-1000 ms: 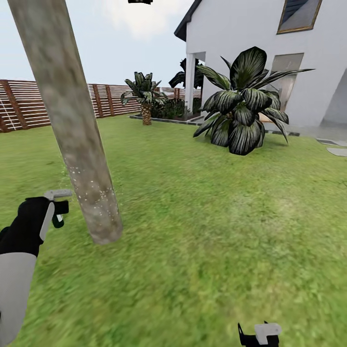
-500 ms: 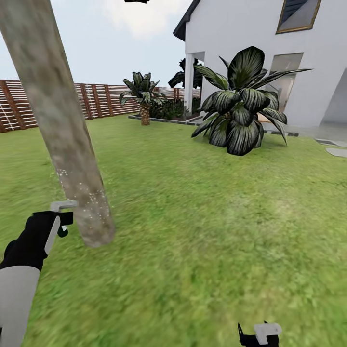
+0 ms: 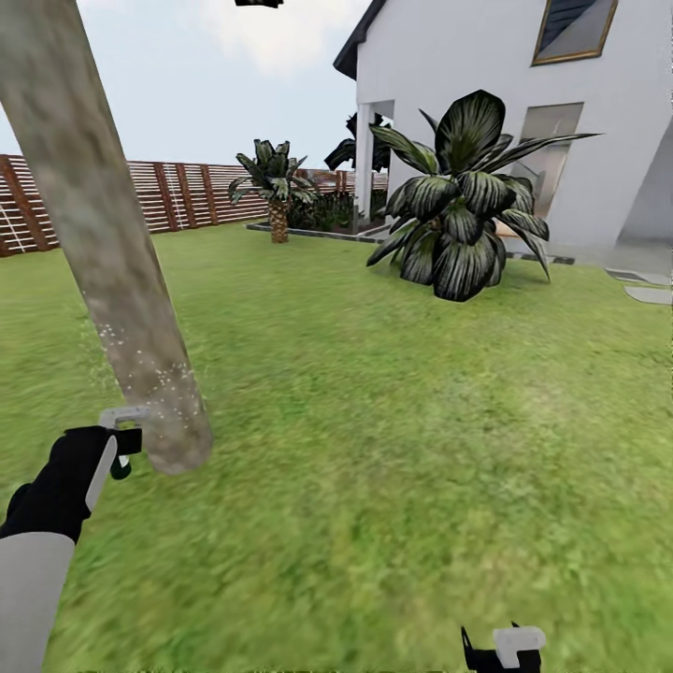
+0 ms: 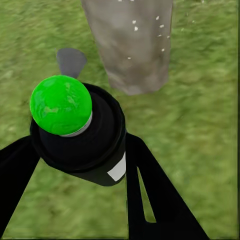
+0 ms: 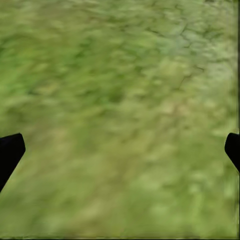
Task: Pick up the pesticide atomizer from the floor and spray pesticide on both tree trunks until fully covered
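- Green grass of the lawn (image 5: pixel 120 120) lies under the right gripper (image 5: pixel 120 150). Its two black finger tips sit far apart with nothing between them, so that arm looks to be just waiting, low and near on the right.
- Near on the left, the left gripper (image 4: pixel 80 165) has its black fingers (image 4: pixel 150 190) pressed on the sides of the black pesticide atomizer with a round green top (image 4: pixel 75 130). I think the tight squeeze is so the can does not slip while it sprays.
- The can is held low and just beside the bottom of the thick grey-beige tree trunk (image 3: pixel 112 271), pointing at it. That looks like the way to wet the lowest part of the bark.
- Tiny white-yellow specks of pesticide (image 3: pixel 159 383) dot the lower trunk. Higher up the bark looks bare, so the job on this tree seems not done.
- Farther off on the right stands a big dark leafy bush (image 3: pixel 463 201) in front of the white house (image 3: pixel 523 75).
- Far on the left, a short palm with a scaly brown trunk (image 3: pixel 277 187) grows by the brown slat wooden fence (image 3: pixel 187 192) that closes the garden.
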